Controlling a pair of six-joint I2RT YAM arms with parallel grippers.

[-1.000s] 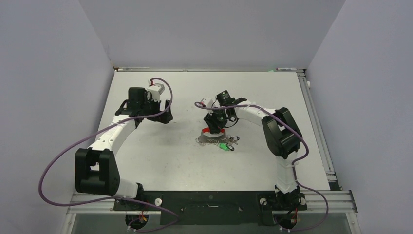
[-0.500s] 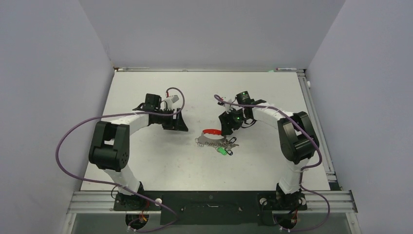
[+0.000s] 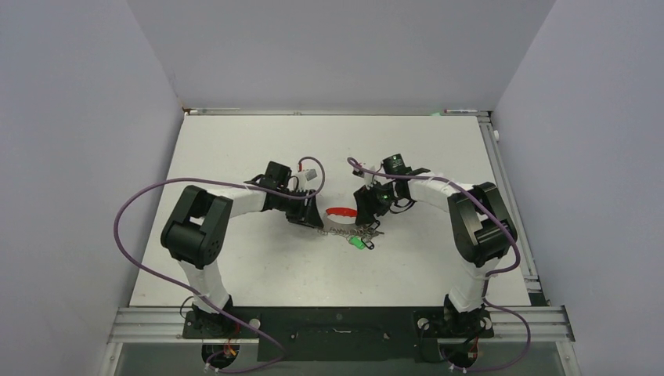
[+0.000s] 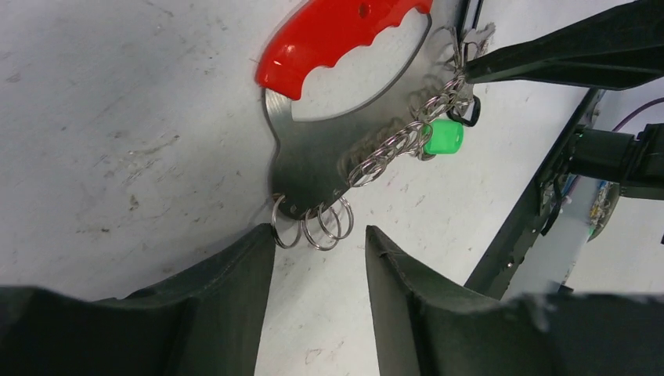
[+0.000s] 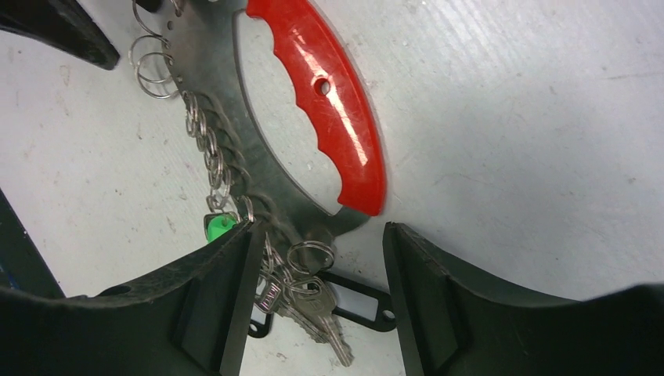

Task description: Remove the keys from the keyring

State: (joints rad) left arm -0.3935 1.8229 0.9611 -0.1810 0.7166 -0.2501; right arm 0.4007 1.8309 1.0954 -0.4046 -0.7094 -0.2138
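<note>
The keyring (image 3: 341, 211) lies flat mid-table, a silvery crescent plate with a red band (image 4: 337, 35) (image 5: 329, 102). A chain of small split rings (image 4: 313, 227) hangs along its edge. The keys (image 5: 317, 309) bunch at its right end beside a green head (image 3: 359, 241) (image 4: 444, 137) and a black tag frame (image 5: 381, 309). My left gripper (image 3: 313, 221) (image 4: 319, 235) is open at the plate's left end, with the split rings at the mouth of its jaws. My right gripper (image 3: 366, 210) (image 5: 321, 231) is open and straddles the plate's right end and the keys.
Purple cables (image 3: 137, 207) loop from both arms over the table. A metal rail (image 3: 501, 168) runs along the right edge, and another rail (image 3: 337, 317) with the arm bases along the near edge. Grey walls close in the left, back and right.
The left arm has swung right across the table to the keyring's left end, its jaws narrowing. The right gripper has shifted from above the red band to the right end.
</note>
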